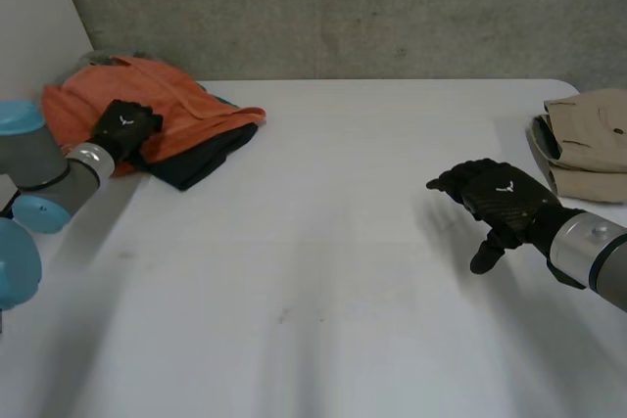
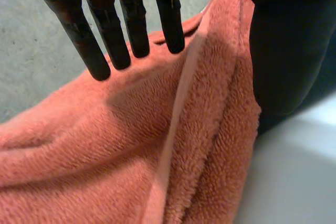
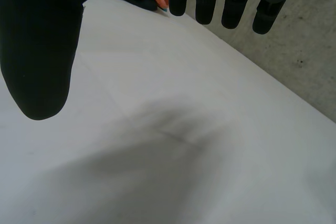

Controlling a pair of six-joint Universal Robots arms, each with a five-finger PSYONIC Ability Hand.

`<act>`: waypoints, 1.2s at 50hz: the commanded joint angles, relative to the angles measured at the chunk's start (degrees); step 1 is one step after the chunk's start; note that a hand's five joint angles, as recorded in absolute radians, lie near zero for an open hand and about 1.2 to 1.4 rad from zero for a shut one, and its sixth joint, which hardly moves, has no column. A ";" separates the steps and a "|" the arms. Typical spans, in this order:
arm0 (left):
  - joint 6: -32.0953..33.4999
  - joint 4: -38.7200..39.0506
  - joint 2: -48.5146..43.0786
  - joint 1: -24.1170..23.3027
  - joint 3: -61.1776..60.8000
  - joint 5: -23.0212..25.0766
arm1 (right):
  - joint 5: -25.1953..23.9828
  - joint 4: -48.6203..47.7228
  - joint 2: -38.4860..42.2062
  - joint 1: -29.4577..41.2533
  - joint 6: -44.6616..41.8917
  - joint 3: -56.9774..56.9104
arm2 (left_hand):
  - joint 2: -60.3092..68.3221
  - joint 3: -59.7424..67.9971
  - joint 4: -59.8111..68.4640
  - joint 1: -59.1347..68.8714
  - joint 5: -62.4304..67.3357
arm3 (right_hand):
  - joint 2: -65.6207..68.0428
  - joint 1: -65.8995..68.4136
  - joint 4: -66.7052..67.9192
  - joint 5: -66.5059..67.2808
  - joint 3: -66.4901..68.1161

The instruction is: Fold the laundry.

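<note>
— Table (image 1: 323, 242)?
— White, with a wide open middle.
— Laundry?
— Orange towel (image 1: 167, 105) over a dark garment (image 1: 201, 165) at the far left corner. Folded beige clothes (image 1: 588, 139) at the right edge.
— Hands?
— Left hand (image 1: 122, 129) over the towel, fingers straight, gripping nothing. Right hand (image 1: 495, 198) above the open table, relaxed, empty.

1. Far left on the desk (image 1: 343, 242), a towel (image 1: 181, 105) lies atop another garment (image 1: 201, 162).
2. The left robot hand (image 1: 125, 129) is over the towel.
3. At the far right lie folded clothes (image 1: 588, 139); the right robot hand (image 1: 495, 198) is nearer, to their left.
</note>
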 commanded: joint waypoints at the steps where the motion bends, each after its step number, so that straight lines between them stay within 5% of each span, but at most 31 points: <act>1: -0.09 -0.06 -4.31 0.37 4.81 -0.07 | 0.02 -0.08 -0.01 -0.01 0.02 0.97 | 16.57 16.53 16.39 15.80 16.44 | -2.48 -3.56 -2.32 -2.80 -2.40; 6: -0.17 0.29 -5.28 0.55 5.88 -0.07 | 0.72 -0.08 -0.01 -0.01 0.02 1.06 | 29.35 29.32 29.18 28.59 29.23 | -2.48 -3.56 -2.32 -2.80 -2.40; 9: -0.18 1.07 -5.11 0.38 5.79 -0.86 | 1.34 -0.25 -0.01 0.08 0.02 1.06 | 49.13 49.09 48.95 48.36 49.00 | -2.48 -3.56 -2.32 -2.80 -2.40; 17: -0.18 9.86 3.66 -1.90 -2.02 -8.59 | 1.69 -0.43 -0.09 1.31 0.11 1.06 | 49.21 49.17 49.04 48.44 49.08 | -2.48 -3.56 -2.32 -2.80 -2.40; 30: -0.44 19.89 34.60 -12.27 -36.65 -8.42 | 7.31 -0.43 -0.71 2.19 3.44 -3.59 | 49.21 49.17 49.04 48.44 49.08 | -2.48 -3.56 -2.32 -2.80 -2.40; 34: -2.02 18.66 41.28 -17.98 -44.12 -8.42 | 8.19 -0.43 -0.88 1.93 5.29 -4.91 | 49.21 49.17 49.04 48.44 49.08 | -2.48 -3.56 -2.32 -2.80 -2.40; 39: -8.76 16.90 49.89 -32.10 -54.39 -7.54 | 10.04 -0.43 -1.23 1.58 6.53 -6.14 | 49.21 49.17 49.04 48.44 49.08 | -2.48 -3.56 -2.32 -2.80 -2.40; 46: -15.55 18.65 51.24 -44.08 -62.41 -7.54 | 10.92 -0.43 -1.24 1.66 6.62 -6.50 | 49.21 49.17 49.04 48.44 49.08 | -2.48 -3.56 -2.32 -2.80 -2.40; 50: -15.38 19.45 48.95 -44.97 -63.56 -8.50 | 10.92 -0.43 -1.15 1.84 6.62 -6.50 | -4.30 -4.33 -4.47 -5.07 -4.42 | -2.48 -3.56 -2.32 -2.80 -2.40; 60: -16.17 15.41 54.38 -41.47 -64.17 -12.63 | 10.48 0.97 -0.97 2.63 6.18 -6.67 | -16.54 -16.58 -16.71 -17.31 -16.66 | -2.48 -3.56 -2.32 -2.80 -2.40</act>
